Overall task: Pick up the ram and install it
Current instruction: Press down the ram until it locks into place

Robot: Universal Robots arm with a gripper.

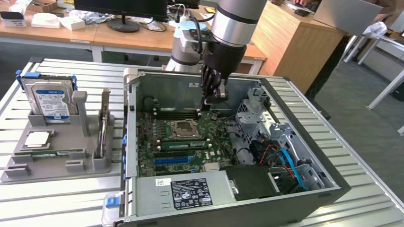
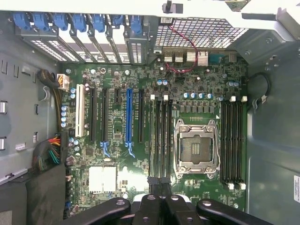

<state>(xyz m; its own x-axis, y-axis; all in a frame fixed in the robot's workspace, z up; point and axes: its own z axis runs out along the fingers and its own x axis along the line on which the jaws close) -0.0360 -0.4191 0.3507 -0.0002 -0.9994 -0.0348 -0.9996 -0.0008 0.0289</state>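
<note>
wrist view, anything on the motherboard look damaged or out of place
Nothing looks damaged, spilled or askew on the motherboard. The one thing that stands out is the processor socket, which looks empty inside its metal frame. The tool is shut above the board.

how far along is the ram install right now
Done, apparently: what looks like a green ram stick sits in the motherboard slots. In hand: nothing visibly held; the shut gripper hovers over those slots. Left: full seating can't be confirmed; a second ram stick lies in the tray.
</note>
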